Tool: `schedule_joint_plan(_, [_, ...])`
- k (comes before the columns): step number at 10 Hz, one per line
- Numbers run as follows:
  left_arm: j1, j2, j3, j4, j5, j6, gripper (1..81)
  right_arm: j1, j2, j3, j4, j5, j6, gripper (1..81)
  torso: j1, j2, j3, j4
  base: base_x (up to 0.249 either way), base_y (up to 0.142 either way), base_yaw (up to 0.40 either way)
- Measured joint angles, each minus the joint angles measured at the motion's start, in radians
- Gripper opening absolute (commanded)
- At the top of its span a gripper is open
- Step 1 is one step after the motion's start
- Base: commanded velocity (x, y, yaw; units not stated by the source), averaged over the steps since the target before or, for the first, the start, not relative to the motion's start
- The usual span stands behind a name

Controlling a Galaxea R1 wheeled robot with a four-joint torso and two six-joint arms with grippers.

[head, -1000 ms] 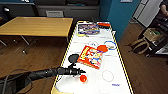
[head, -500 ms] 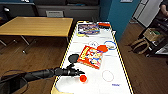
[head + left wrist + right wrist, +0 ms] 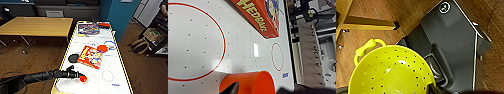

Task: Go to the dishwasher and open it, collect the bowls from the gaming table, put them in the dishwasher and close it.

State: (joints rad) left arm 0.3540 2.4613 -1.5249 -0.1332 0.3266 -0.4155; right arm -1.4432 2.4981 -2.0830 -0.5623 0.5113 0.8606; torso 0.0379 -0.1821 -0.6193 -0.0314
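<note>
Left end effector (image 3: 79,75) reaches over the near end of the gaming table (image 3: 117,87), an orange bowl (image 3: 83,79) at its tip; whether it is clamped on the bowl I cannot tell. Beyond it on this white desk lie a black disc (image 3: 72,58), an orange game box (image 3: 91,56) and a second orange bowl (image 3: 102,48).

Seen from the left wrist, the orange bowl's (image 3: 250,83) open rim and the red circles printed on the top come clear. From the right wrist, a yellow colander (image 3: 389,72) appears above wooden floor (image 3: 373,10).

Compared with a second ago, the arm has moved slightly toward the near end and down to the orange bowl.
</note>
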Motion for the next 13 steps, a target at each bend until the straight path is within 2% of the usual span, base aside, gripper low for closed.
schedule_joint_plan(5, [0.009, -0.002, 0.007, 0.017, -0.005, 0.000, 81.1, 0.000, 0.000, 0.002, -0.004, 0.000, 0.000, 1.0, 0.000, 0.000, 0.000, 0.000, 0.000, 0.000, 0.000])
schedule_joint_plan(7, [0.035, -0.001, 0.007, 0.036, -0.004, 0.000, 81.1, 0.005, 0.000, 0.005, -0.004, -0.001, 0.000, 1.0, 0.000, 0.000, 0.000, 0.000, 0.000, 0.000, 0.000])
schedule_joint_plan(10, [0.041, 0.022, -0.034, 0.040, -0.001, -0.006, 81.1, 0.009, 0.000, 0.011, -0.009, 0.000, 0.000, 1.0, 0.000, 0.000, 0.000, 0.000, 0.000, 0.000, 0.000])
schedule_joint_plan(13, [0.037, 0.060, -0.065, 0.040, 0.000, -0.034, 81.1, 0.009, 0.000, 0.012, -0.011, 0.000, 0.000, 1.0, 0.000, 0.000, 0.000, 0.000, 0.000, 0.000, 0.000])
